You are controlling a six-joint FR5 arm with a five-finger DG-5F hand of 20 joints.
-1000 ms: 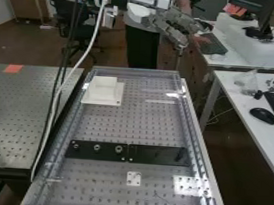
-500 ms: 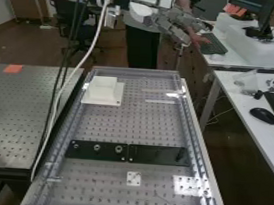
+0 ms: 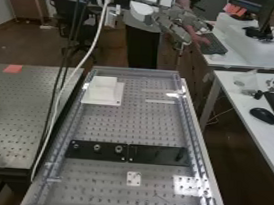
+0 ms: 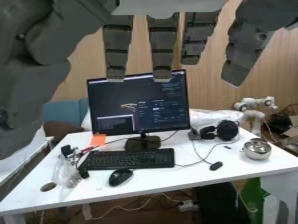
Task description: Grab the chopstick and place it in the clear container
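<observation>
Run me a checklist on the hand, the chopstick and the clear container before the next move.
1. Hand open: ok, its fingers hang straight.
2. Hand empty: ok, nothing is held between thumb and fingers.
3. Hand over the bench: not ok, it is beyond the far end.
4. Chopstick located: cannot tell.
5. Clear container identified: cannot tell.
6. White block apart from the hand: ok, it sits on the bench.
</observation>
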